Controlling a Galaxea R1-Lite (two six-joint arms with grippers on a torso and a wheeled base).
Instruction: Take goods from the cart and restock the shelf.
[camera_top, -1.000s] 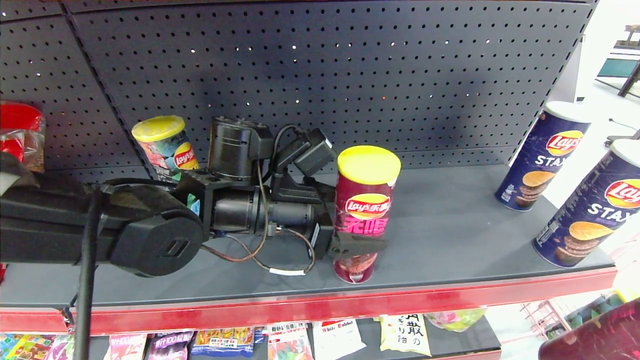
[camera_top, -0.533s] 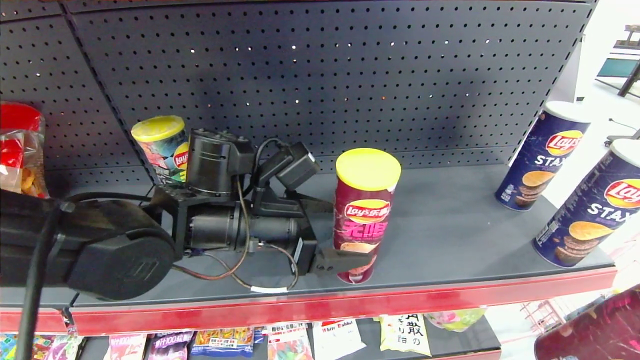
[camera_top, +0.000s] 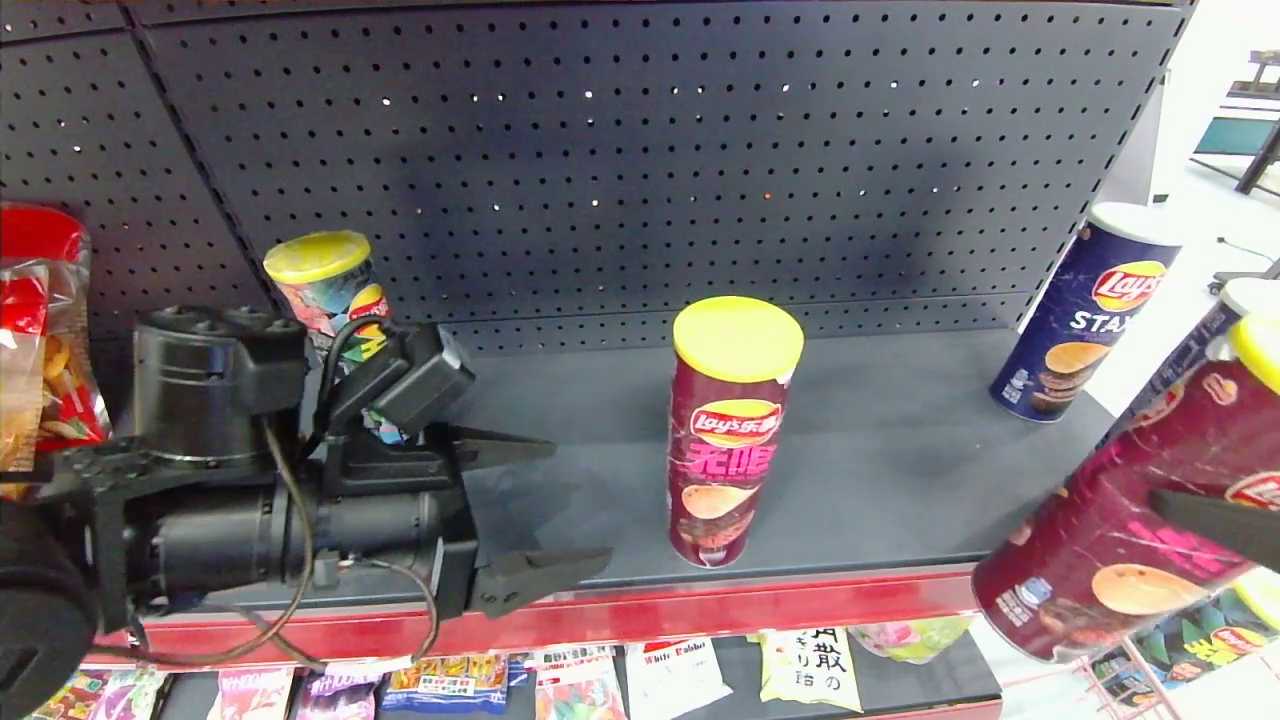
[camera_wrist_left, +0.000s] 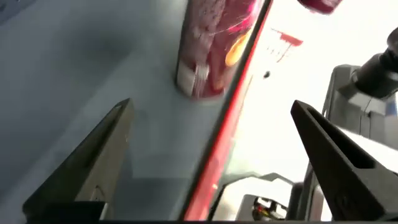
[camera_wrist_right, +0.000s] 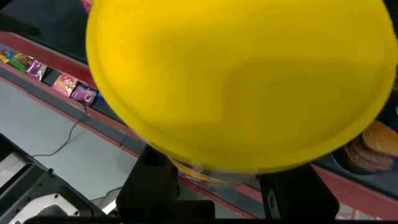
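shelf: grey deck (camera_top: 900, 450) with a red front lip (camera_top: 700, 610) and a pegboard back (camera_top: 640, 150).
left gripper: (camera_top: 578, 500) jaws spread wide with nothing between them. It is low at the shelf front, one finger over the deck and the other over the red lip. In the left wrist view (camera_wrist_left: 211, 106) both fingers frame bare deck and the lip.
held maroon can: (camera_top: 1110, 540) pinched between the right jaws and tilted. Its yellow lid (camera_wrist_right: 242, 81) faces the wrist, its base points away from the jaws toward the right end of the lip. It is not on the deck; contact with the lip can't be judged.
right gripper: (camera_wrist_right: 214, 193) fingers pressed onto the can's sides around the middle. One dark finger lies across the can body in the head view.
standing maroon can: (camera_top: 733, 430) upright on the deck near the front lip. It is ahead of the left jaws' open end, outside the gap and clear of both fingertips (camera_wrist_left: 211, 50).
blue cans: two, beyond the right jaws at the deck's right end. One is (camera_top: 1085, 310); the other (camera_top: 1190, 350) is partly hidden behind the held can.
small can: (camera_top: 325, 275) yellow lid, in front of the pegboard behind the left gripper's wrist, well back from the jaws.
snack bags: (camera_top: 680, 675) on the lower shelf, beneath the left jaws.
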